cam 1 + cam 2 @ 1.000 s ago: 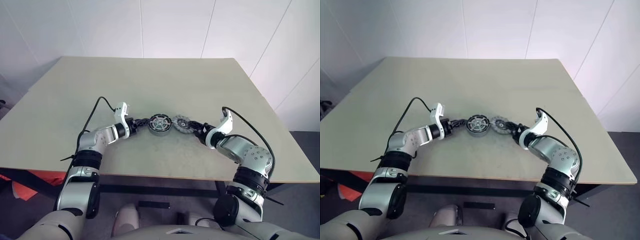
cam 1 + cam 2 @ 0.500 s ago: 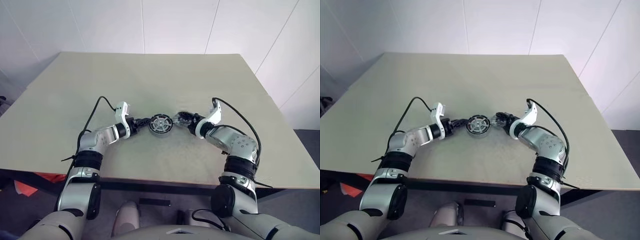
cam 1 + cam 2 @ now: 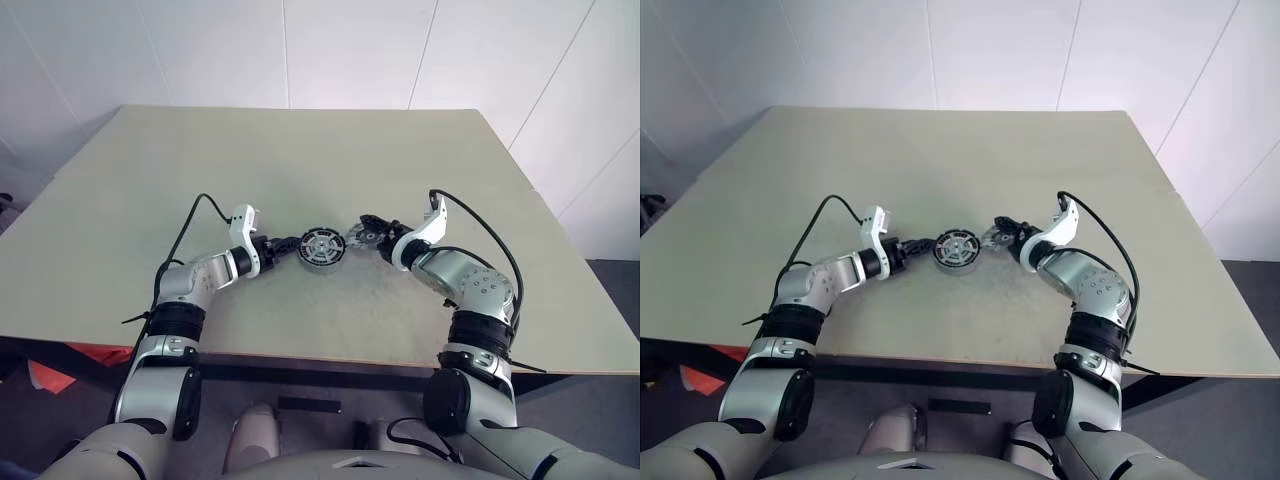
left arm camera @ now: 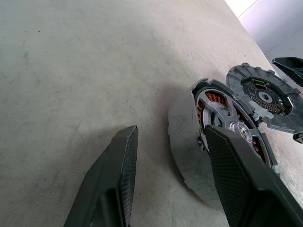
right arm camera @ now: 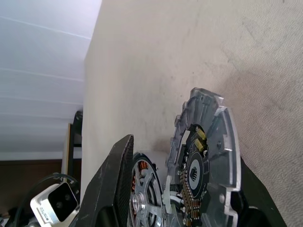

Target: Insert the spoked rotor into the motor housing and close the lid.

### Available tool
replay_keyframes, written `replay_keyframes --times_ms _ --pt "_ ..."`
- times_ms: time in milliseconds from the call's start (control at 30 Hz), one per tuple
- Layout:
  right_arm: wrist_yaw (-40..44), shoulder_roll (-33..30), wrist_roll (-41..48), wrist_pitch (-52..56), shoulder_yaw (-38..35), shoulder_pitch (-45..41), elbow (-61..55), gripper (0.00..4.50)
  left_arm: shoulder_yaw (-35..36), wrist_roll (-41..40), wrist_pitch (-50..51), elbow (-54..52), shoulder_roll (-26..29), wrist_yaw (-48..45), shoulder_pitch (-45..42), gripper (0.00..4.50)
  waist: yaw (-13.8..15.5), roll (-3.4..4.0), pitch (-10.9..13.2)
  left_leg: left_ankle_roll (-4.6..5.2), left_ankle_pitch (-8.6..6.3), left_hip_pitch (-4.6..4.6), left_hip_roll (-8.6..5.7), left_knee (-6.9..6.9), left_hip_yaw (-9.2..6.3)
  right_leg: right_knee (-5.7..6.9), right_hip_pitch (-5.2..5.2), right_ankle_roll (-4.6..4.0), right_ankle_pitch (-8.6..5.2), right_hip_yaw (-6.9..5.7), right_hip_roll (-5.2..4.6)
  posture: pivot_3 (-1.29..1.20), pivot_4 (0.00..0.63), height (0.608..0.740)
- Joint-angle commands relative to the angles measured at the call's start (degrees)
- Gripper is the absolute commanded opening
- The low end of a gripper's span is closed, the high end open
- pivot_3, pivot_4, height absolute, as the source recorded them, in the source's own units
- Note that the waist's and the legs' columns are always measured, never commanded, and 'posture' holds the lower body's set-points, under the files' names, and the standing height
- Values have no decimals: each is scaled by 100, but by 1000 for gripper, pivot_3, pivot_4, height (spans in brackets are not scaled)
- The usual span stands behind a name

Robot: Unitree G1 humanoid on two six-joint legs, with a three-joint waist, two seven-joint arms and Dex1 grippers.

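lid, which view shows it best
The right wrist view: the lid stands close up between the right gripper's fingers, its underside and notched rim plain. The left wrist view shows it smaller, beyond the motor housing. In the eye views it is tiny.

Pale beige table (image 3: pixel 300 160); motor housing (image 3: pixel 321 247) sits on it, approx mid-front, spoked rotor inside.

Lid (image 3: pixel 360 235) in right end effector (image 3: pixel 368 232), beside motor housing (image 3: pixel 321 247).
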Motion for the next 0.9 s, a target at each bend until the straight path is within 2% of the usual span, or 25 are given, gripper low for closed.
replay_keyframes --times_ms 33,333,433,533,567,900 --pt "50 -62 99 -127 129 -122 -219 2713 35 -15 -20 -166 24 -8 -47 2387 -1 0 0 0 0 0 0 0 0 0 0 2 2 0 0 0 0 740" --pt "254 -165 63 -282 369 -66 -236 2713 29 -12 -15 -183 33 -15 -41 2387 -1 0 0 0 0 0 0 0 1 0 0 -2 -1 0 0 0 0 740" --pt "298 -167 129 -266 399 -62 -265 3312 30 -14 -9 -192 37 -18 -31 2387 -1 0 0 1 0 0 0 0 1 0 0 -2 -1 0 0 0 0 740" --pt "285 -160 162 -263 403 -72 -283 4347 31 -14 -11 -190 39 -21 -30 2387 -1 0 0 1 0 0 0 0 1 0 0 -2 -1 0 0 0 0 740" --pt "306 -158 203 -222 413 -77 -308 4468 31 -15 -8 -197 42 -21 -24 2387 -1 0 0 1 0 0 0 0 1 0 0 -2 -1 0 0 0 0 740" --pt "799 -84 816 264 808 -31 -1044 4468 43 -3 11 -192 72 0 -4 2387 0 0 0 2 -1 1 1 0 -1 0 1 -3 -1 0 1 0 0 740"
